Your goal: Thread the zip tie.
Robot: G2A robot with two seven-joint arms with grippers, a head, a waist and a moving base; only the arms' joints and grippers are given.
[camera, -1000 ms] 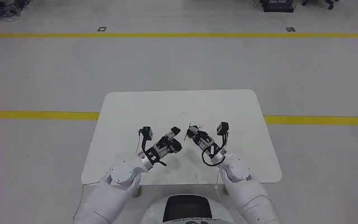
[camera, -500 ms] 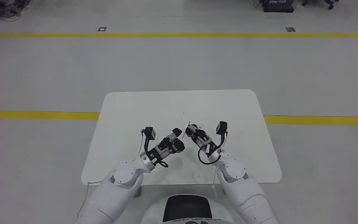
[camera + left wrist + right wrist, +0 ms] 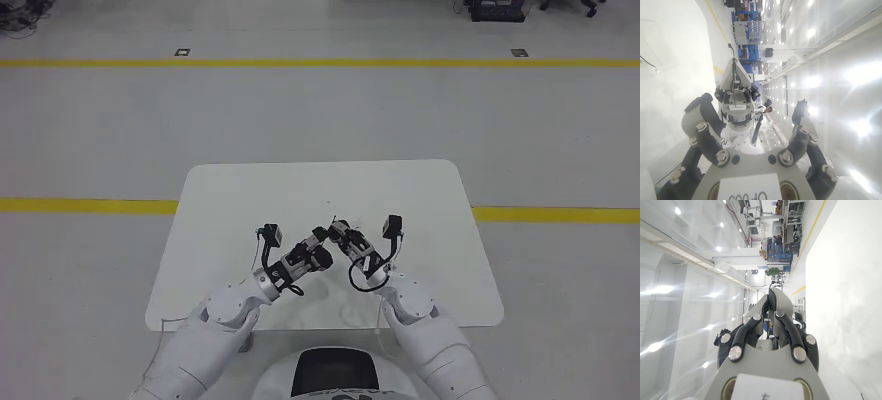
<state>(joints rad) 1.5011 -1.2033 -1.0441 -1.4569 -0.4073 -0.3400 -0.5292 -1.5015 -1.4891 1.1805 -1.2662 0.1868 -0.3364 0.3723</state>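
Right pincer [image 3: 770, 294] pinching a thin black zip tie [image 3: 733, 66], left pincer [image 3: 752, 100] spread wide facing it, above white tabletop [image 3: 400, 190], tie's lower length hidden in the grip

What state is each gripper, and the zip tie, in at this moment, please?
left gripper: open, holding nothing, facing the right gripper.
right gripper: shut on the zip tie.
zip tie: pinched between the right gripper's fingers, one end sticking out free past the fingertips.
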